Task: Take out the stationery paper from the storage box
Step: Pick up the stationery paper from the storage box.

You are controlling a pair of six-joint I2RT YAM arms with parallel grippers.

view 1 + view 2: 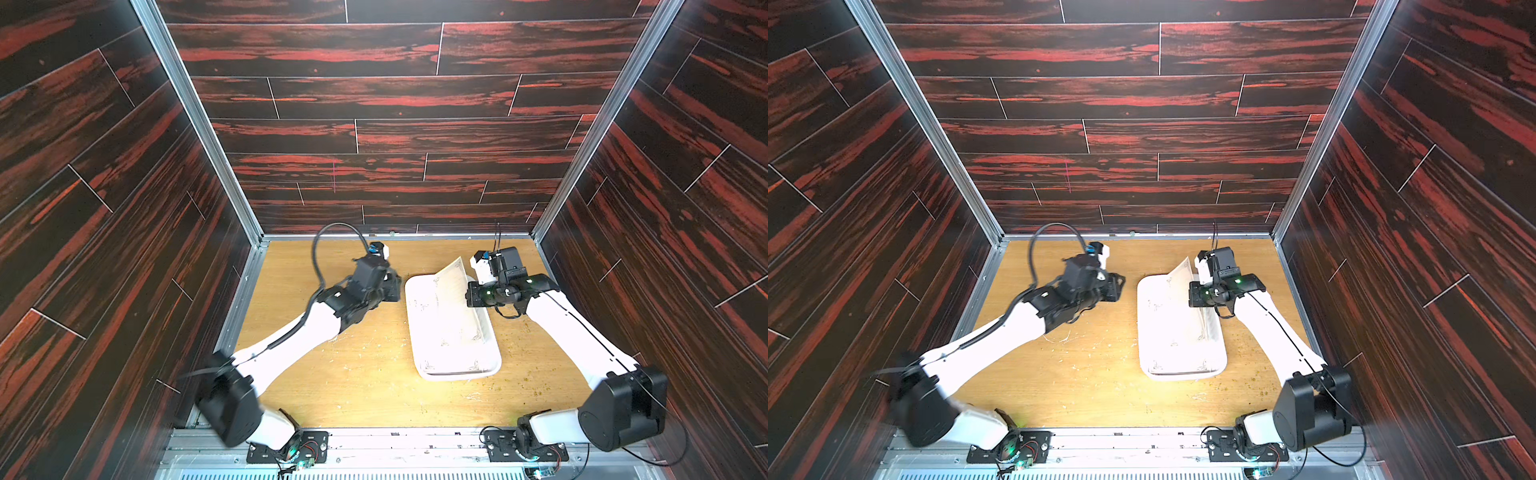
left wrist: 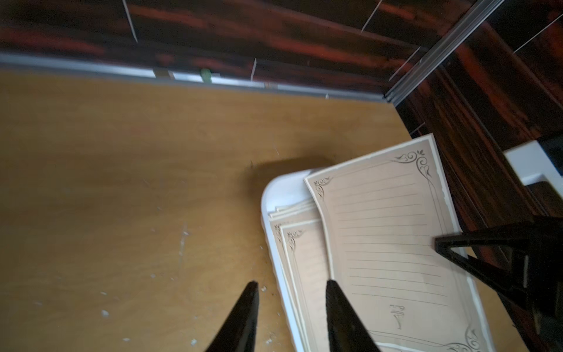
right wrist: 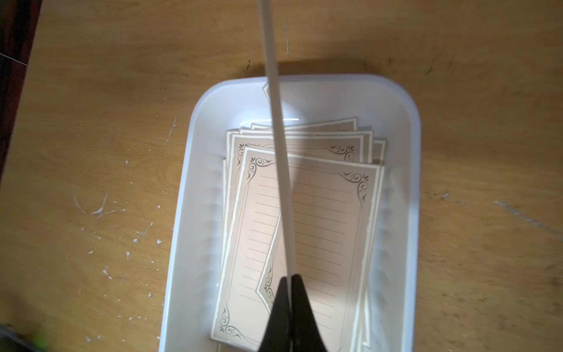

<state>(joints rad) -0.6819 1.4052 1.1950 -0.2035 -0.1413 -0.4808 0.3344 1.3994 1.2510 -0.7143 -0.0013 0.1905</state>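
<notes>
My right end effector (image 3: 292, 275) is pinched shut on one stationery sheet (image 1: 451, 278), its long axis tilted up over the storage box (image 1: 457, 376) where the stack (image 3: 320, 213) lies, while my left end effector (image 2: 292, 282), jaws parted and empty, hangs at the box's other long side.

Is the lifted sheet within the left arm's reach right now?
Probably yes: the left arm holds its jaws open beside the storage box, with nothing between them and the raised stationery sheet.

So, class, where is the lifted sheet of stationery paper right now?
In a top view the lifted sheet stands tilted over the far end of the storage box, right of centre, its edge pinched in the right gripper.
</notes>
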